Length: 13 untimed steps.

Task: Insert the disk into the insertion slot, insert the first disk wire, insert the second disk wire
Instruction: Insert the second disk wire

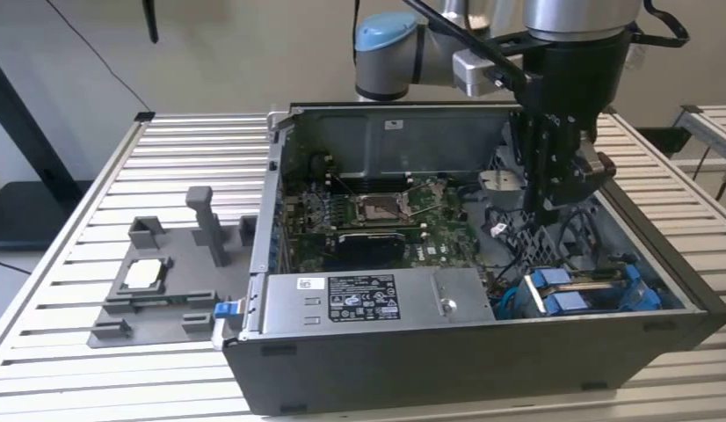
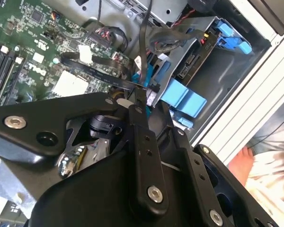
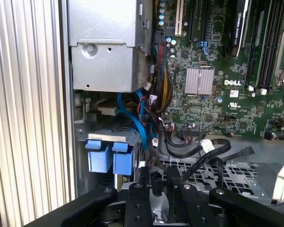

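One wire step seems in hand. Beyond the power supply (image 1: 363, 297), toward the exterior view's right, the gripper (image 1: 548, 209) hangs, fingers (image 2: 141, 132) nearly closed and apparently pinching the first disk wire (image 2: 98, 71). Just to the power supply's right in that view, the disk (image 1: 572, 301) already sits in the insertion slot (image 1: 640, 293). Seating the plug likely calls for squaring it to the disk's port.

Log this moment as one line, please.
hand: at about rim height of open computer case | disk: in insertion slot, blue carrier visible | black flat cable: close to hand
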Available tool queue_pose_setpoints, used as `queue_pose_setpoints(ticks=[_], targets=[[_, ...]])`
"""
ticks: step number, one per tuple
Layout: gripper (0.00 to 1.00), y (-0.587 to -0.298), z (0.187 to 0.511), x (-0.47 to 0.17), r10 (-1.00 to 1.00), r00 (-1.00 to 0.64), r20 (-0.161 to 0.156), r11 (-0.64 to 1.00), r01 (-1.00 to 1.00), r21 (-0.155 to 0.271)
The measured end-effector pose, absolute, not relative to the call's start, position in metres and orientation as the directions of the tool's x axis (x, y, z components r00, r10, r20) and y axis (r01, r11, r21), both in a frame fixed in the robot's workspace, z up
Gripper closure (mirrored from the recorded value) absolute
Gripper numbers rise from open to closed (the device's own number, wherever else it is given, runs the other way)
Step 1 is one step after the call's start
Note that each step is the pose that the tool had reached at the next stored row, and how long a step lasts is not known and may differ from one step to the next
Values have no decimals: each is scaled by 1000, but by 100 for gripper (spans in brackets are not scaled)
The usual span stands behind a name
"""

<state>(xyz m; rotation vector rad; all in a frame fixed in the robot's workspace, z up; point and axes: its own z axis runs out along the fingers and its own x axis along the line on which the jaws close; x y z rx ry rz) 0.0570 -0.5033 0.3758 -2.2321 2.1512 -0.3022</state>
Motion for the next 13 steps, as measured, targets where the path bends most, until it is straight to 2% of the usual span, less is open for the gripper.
queue_pose_setpoints(ticks=[8,10,11,13], targets=[[70,-503,374,57,-991,24,131,-47,-983,-176],[73,-503,374,57,-991,24,131,-47,-983,-177],[80,-503,374,57,-991,24,132,-47,-983,-177],[80,-503,374,57,-991,24,132,-47,-983,-177]])
